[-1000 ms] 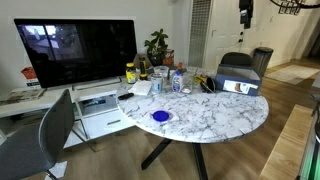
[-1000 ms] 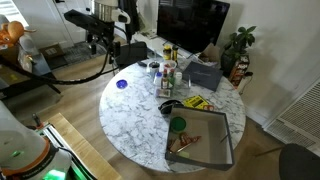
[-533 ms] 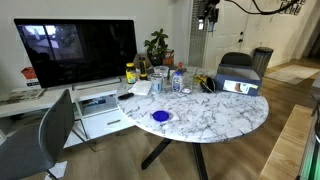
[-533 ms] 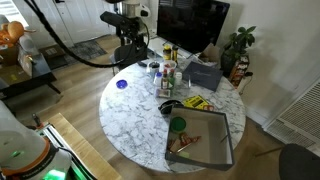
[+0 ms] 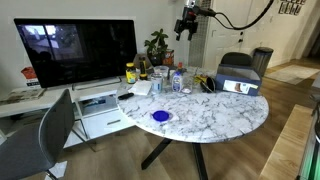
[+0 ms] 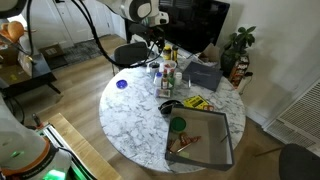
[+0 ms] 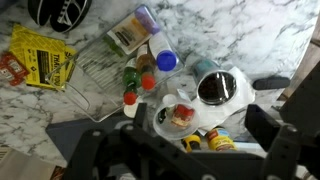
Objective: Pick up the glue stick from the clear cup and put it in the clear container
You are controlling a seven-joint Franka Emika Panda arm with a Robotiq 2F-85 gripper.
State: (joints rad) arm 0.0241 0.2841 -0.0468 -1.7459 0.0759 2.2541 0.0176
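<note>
Marble tabletop (image 7: 255, 30) sits well below my open, empty fingers (image 7: 266, 130), so I should centre over the clear cup (image 7: 178, 118) before lowering straight into it.

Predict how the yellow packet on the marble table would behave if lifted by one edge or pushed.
The yellow packet looks creased and lies flat, so it would probably sag rather than stay stiff. It seems thin, so likely light. On the smooth marble table a push would probably slide it, not roll it.
</note>
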